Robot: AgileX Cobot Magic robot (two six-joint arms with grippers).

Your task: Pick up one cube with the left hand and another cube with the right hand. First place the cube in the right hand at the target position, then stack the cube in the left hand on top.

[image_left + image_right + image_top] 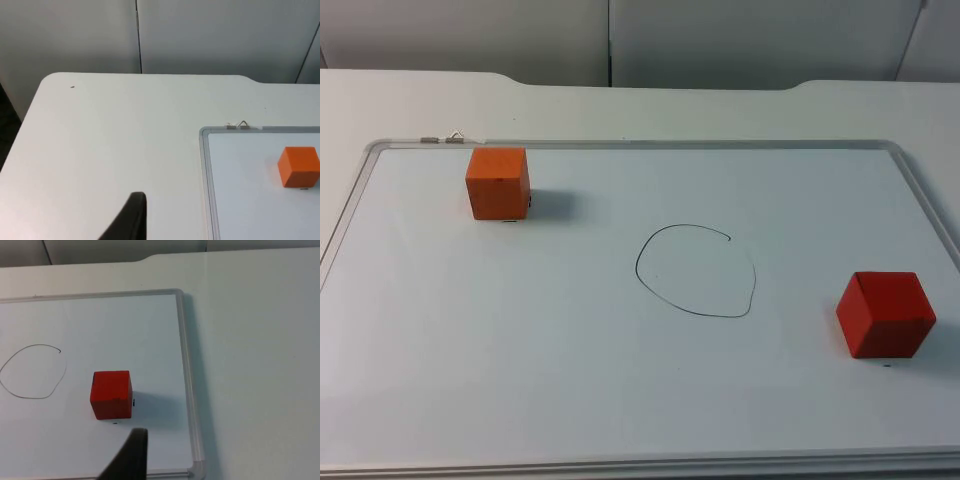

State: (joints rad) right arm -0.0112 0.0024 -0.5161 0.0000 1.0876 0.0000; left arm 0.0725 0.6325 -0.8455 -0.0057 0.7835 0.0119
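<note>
On whiteboard: orange cube left, red cube right, drawn ring between. Right claw well short of red cube; left claw well off orange. Claw openings: cannot tell.

white table, whiteboard lying on it

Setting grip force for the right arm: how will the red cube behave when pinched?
The red cube looks rigid with flat faces, so it likely won't deform or roll. Its matte sides probably grip well. It sits flat on the whiteboard, so tipping seems unlikely.
</note>
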